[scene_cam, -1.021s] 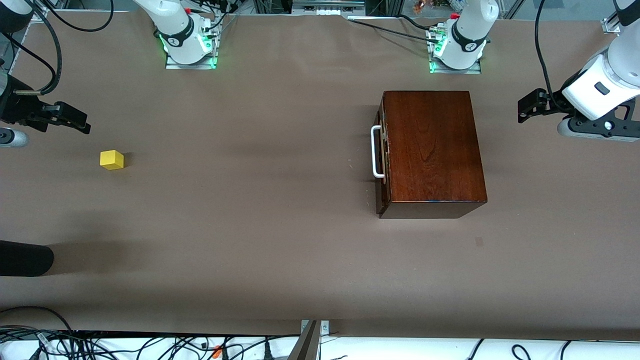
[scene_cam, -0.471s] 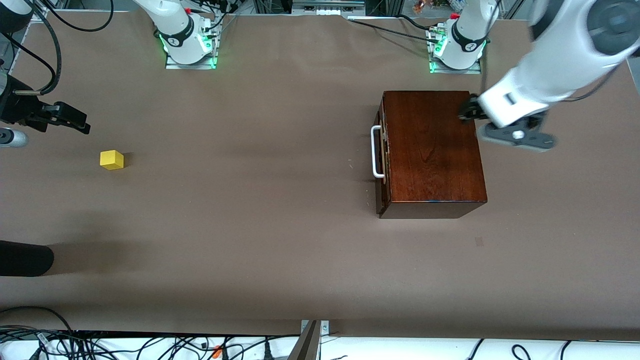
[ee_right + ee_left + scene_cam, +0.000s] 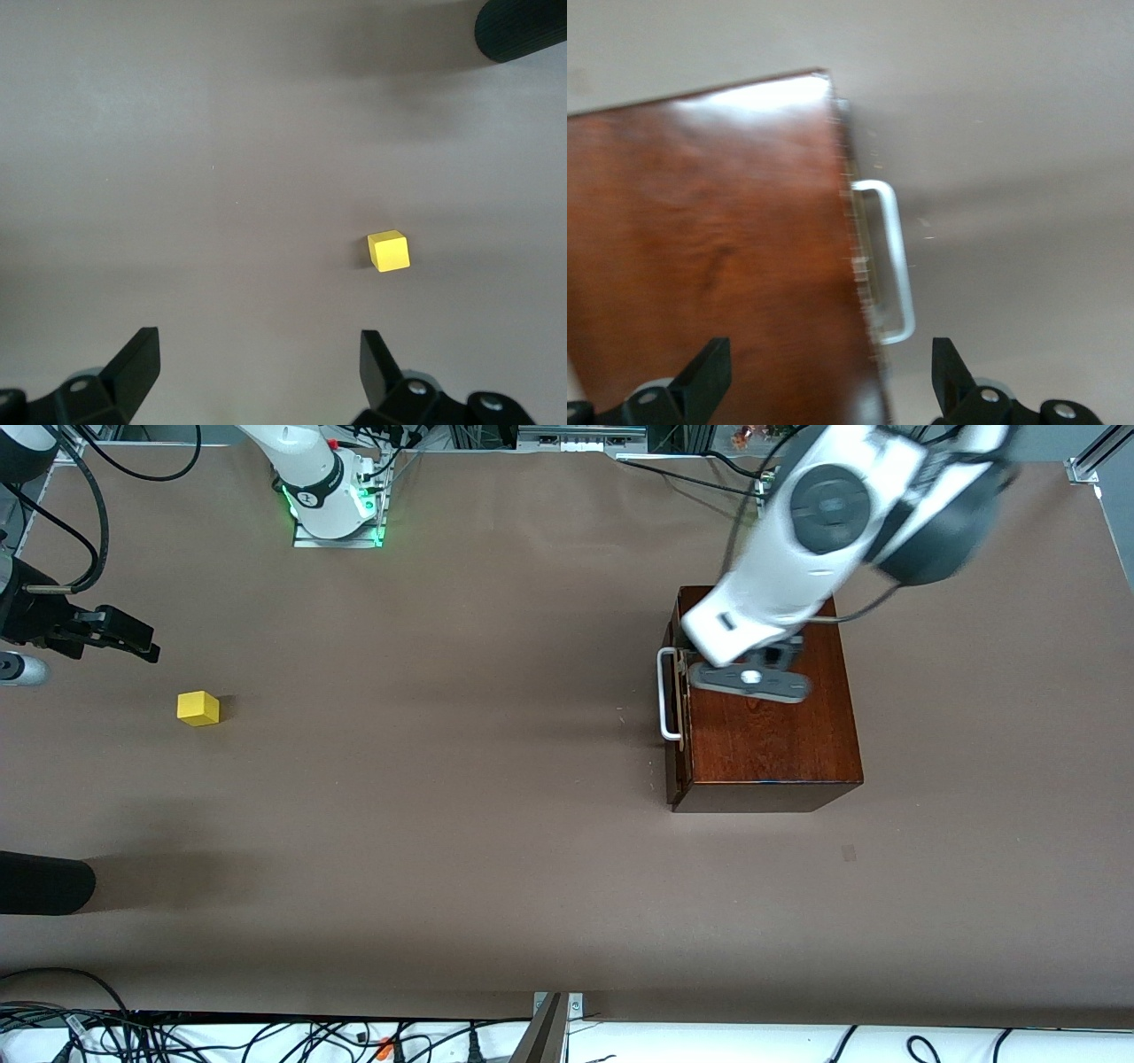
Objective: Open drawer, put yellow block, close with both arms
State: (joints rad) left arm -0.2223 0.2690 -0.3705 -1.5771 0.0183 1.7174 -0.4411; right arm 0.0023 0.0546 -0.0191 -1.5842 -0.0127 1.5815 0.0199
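The dark wooden box (image 3: 771, 717) stands toward the left arm's end of the table. Its drawer is shut, with the white bar handle (image 3: 665, 695) facing the right arm's end. My left arm's wrist (image 3: 744, 633) is over the box top near the handle edge. In the left wrist view my left gripper (image 3: 828, 376) is open and empty above the box (image 3: 709, 257) and the handle (image 3: 890, 266). The yellow block (image 3: 198, 708) lies on the table at the right arm's end. My right gripper (image 3: 133, 640) hovers beside it, open and empty (image 3: 257, 363), with the block (image 3: 389, 251) just ahead of its fingers.
A black rounded object (image 3: 44, 883) pokes in at the table's edge at the right arm's end, nearer to the front camera than the block; it also shows in the right wrist view (image 3: 523, 27). Cables (image 3: 266, 1036) lie along the table's near edge.
My left arm has swung in from the table's end to over the box, still moving near the handle edge. The right arm, the block and the box have not moved.
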